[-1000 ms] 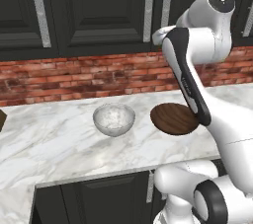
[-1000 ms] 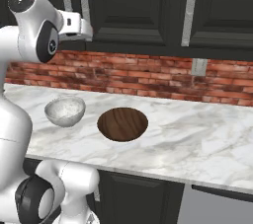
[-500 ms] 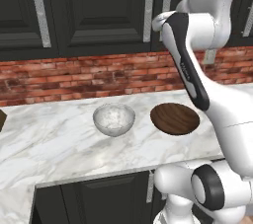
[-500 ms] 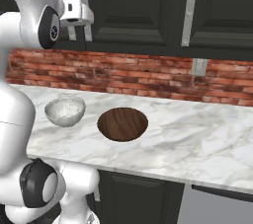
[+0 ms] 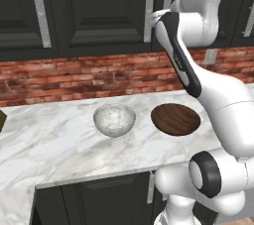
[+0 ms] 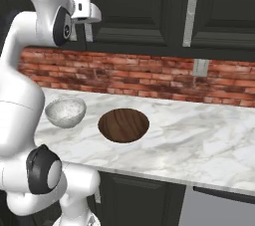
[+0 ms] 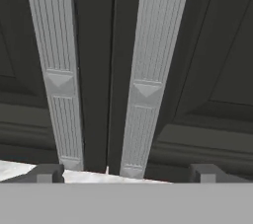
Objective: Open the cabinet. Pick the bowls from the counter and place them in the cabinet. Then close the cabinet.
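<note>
White-grey speckled marble-like bowl (image 5: pixel 114 119) set left of dark brown wooden bowl (image 5: pixel 175 118) on white marble tabletop (image 5: pixel 54 144), below closed black double-door wall cabinet (image 5: pixel 99 11).

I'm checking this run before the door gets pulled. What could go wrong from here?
1. The open pincer faces both handles close together; it might straddle the seam and catch the wrong one, or both.
2. The cabinet is shut; a shallow grip could slip off when pulling.
3. The marble bowl and wood bowl sit on the counter below; a dropping arm could knock them.
</note>
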Controlling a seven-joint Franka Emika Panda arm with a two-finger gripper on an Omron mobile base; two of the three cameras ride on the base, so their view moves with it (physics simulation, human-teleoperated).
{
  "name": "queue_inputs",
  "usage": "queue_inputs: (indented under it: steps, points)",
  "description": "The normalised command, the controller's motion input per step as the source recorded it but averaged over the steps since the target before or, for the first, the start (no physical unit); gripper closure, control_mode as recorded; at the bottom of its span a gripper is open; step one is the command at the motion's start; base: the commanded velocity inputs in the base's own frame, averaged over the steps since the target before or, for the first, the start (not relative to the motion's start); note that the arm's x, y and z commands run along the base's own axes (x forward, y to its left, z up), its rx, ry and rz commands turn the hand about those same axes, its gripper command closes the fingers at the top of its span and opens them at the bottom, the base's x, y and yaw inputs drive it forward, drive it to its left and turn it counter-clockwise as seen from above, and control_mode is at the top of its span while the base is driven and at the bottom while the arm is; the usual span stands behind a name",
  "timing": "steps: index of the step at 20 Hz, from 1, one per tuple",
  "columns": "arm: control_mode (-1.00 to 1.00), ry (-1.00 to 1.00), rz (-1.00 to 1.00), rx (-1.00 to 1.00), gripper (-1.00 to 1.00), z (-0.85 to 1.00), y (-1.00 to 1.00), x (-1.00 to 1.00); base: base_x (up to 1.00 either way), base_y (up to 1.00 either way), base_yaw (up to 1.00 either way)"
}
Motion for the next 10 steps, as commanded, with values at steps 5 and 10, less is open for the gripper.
queue_inputs:
  steps: [5,10]
  points:
    - [-1.0,-0.03,0.0,0.03,-1.0,0.0,-0.04,0.4,0.0,0.0,0.0]
    - [-1.0,-0.11,0.0,0.0,-1.0,-0.04,0.0,0.27,0.0,0.0,0.0]
